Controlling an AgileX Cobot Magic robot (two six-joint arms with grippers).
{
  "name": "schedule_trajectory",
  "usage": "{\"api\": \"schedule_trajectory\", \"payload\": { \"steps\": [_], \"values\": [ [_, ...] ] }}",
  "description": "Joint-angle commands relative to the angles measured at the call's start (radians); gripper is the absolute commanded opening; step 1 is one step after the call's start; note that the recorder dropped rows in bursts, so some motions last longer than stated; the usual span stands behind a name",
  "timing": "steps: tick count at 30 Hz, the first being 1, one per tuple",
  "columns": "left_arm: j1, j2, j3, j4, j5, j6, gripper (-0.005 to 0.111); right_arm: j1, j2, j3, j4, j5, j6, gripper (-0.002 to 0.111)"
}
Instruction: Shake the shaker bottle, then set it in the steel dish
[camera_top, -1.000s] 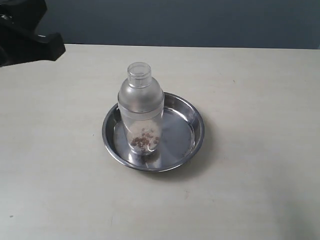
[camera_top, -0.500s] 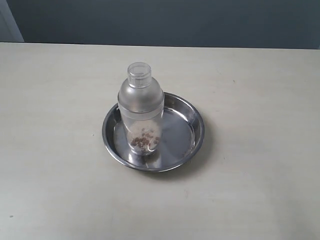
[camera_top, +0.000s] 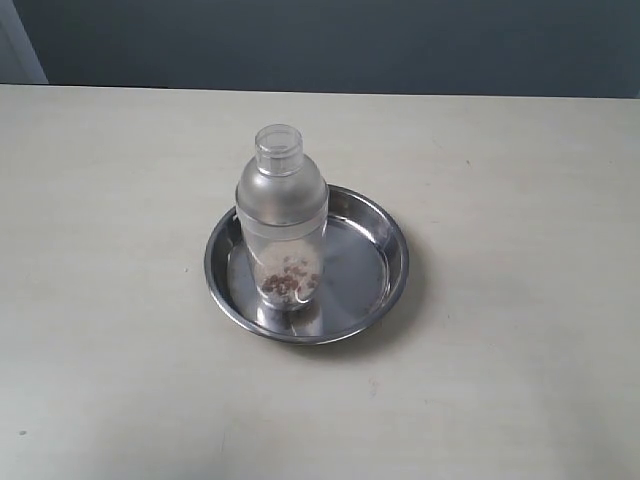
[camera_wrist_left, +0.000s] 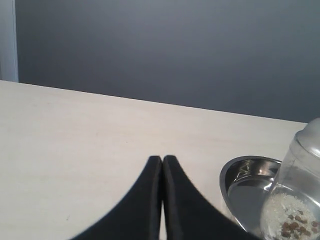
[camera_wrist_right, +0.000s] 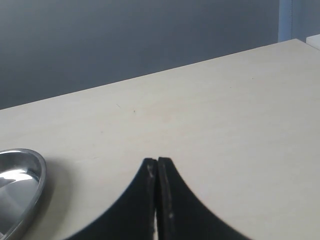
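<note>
Midway across the table (camera_top: 520, 380): steel dish (camera_top: 392, 240), with shaker bottle (camera_top: 281, 215) upright inside, off-centre, grains settled. Left gripper (camera_wrist_left: 162, 162) and right gripper (camera_wrist_right: 157, 165): fingers pressed together, empty, apart from both. Placement judged done; nothing apparent left to do.

Shaker bottle (camera_top: 282, 215) stands upright in the steel dish (camera_top: 385, 240), front-left of its middle. Dish sits mid-counter (camera_top: 520, 380). My left hand (camera_wrist_left: 162, 159) and right hand (camera_wrist_right: 157, 161) are apart from it.

The right gripper (camera_wrist_right: 157, 162) held its black jaws pressed together over the pale table (camera_wrist_right: 215, 115). Part of the steel dish (camera_wrist_right: 30, 172), its shiny rim, lay on the table apart from the gripper. A grey wall (camera_wrist_right: 125, 35) stood beyond the table's far edge.
</note>
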Motion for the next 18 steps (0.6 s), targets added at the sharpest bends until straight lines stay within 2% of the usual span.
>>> {"api": "schedule_trajectory", "payload": {
  "steps": [1,3,8,12,18],
  "values": [
    [0.005,-0.008,0.005,0.008,0.068,-0.008,0.0,0.004,-0.005,0.002,-0.002,-0.008,-0.004,-0.001],
    [0.005,-0.008,0.005,0.008,0.118,-0.008,0.0,0.004,-0.005,0.002,-0.002,-0.008,-0.004,-0.001],
    [0.005,-0.008,0.005,0.003,0.123,0.014,0.0,0.004,-0.005,0.002,-0.002,-0.008,-0.004,-0.001],
    [0.005,-0.008,0.005,-0.036,0.123,0.107,0.0,0.004,-0.005,0.002,-0.002,-0.008,-0.004,-0.001],
    [0.005,-0.008,0.005,-0.038,0.088,0.109,0.0,0.004,-0.005,0.002,-0.002,-0.008,-0.004,-0.001]
  ]
}}
